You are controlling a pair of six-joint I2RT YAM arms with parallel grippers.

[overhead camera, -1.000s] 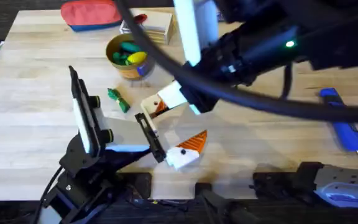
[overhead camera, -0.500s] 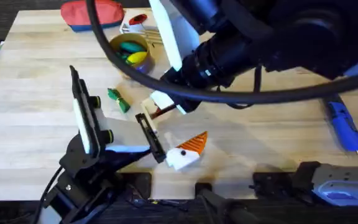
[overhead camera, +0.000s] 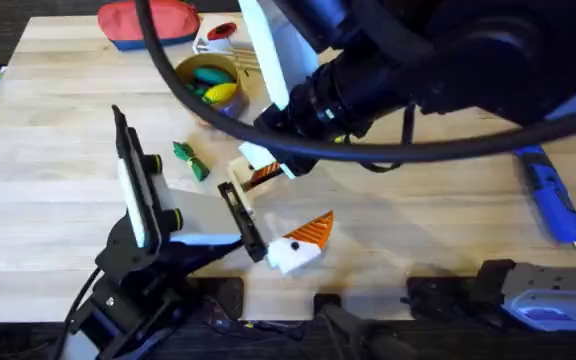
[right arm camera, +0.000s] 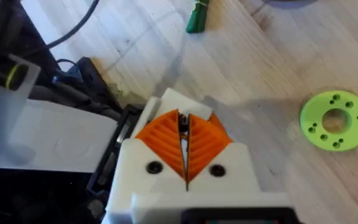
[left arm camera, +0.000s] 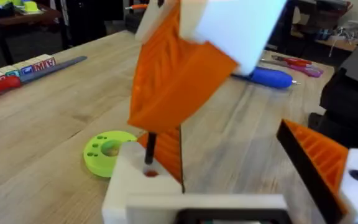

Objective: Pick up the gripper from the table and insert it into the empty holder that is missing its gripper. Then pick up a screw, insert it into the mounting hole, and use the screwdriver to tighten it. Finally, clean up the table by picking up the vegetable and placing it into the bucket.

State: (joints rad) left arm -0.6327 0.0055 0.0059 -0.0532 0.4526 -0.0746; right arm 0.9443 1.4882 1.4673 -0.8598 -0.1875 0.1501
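Observation:
My left gripper (overhead camera: 280, 208) (left arm camera: 241, 180) is held open above the table with its jaws wide apart. One finger carries an orange wedge (overhead camera: 313, 229) (left arm camera: 316, 155). The other is the white holder (left arm camera: 138, 190) (overhead camera: 258, 158), with the orange gripper (left arm camera: 169, 155) seated in it. My right gripper (right arm camera: 185, 143) (left arm camera: 160, 118) hangs just above the holder, its orange pads shut on a thin black screw (right arm camera: 183, 121) (left arm camera: 150, 144) whose tip sits at the mounting hole. The blue screwdriver (overhead camera: 553, 200) lies far right. The green vegetable (overhead camera: 190, 160) (right arm camera: 197, 15) lies beside the gold bucket (overhead camera: 208, 85).
A lime-green disc (right arm camera: 334, 120) (left arm camera: 107, 150) lies on the wood close to the holder. A red pouch (overhead camera: 148, 22) and a white box (overhead camera: 233, 40) sit at the table's far edge. The right arm's dark body spans the upper middle of the overhead view.
Over the last second the right arm shifted slightly left and down, keeping its gripper over the left gripper's white holder. In the last half second it has barely shifted. The left arm has stayed still.

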